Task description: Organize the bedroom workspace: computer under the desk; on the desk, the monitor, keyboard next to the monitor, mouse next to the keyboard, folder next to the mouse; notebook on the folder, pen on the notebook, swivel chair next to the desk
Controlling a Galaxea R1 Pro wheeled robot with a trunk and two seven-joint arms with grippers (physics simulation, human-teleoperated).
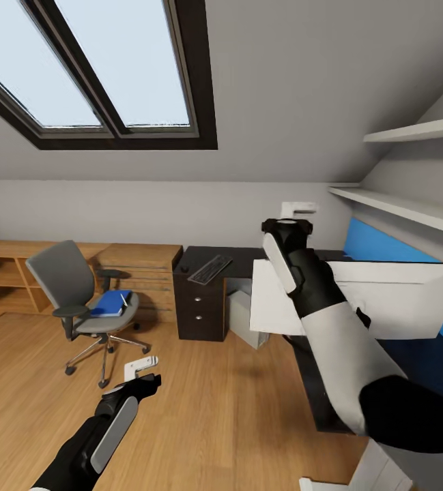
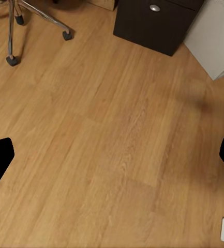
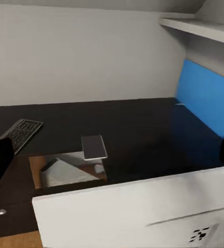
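Observation:
The grey swivel chair [image 1: 71, 290] stands on the floor left of the desk [image 1: 245, 256], with the blue folder [image 1: 110, 304] on its seat and a slim white pen [image 1: 123, 300] on the folder. The keyboard [image 1: 209, 269] lies on the black desk top, and the small grey notebook [image 3: 93, 147] further along. The light grey computer [image 1: 244, 317] sits under the desk. A wide white panel [image 1: 378, 300] with a small logo stands on the desk; I cannot tell if it is the monitor. The mouse is left of the keyboard. My right gripper [image 1: 296, 208] hangs open above the desk. My left gripper [image 1: 139, 372] is open over the floor.
A dark cabinet with round knobs [image 1: 199, 307] stands under the desk's left end, beside a wooden drawer chest [image 1: 143, 273]. White shelves [image 1: 412, 208] run above the blue back panel [image 1: 378, 245]. The chair's chrome base [image 2: 11, 31] spreads over the wooden floor [image 2: 112, 129].

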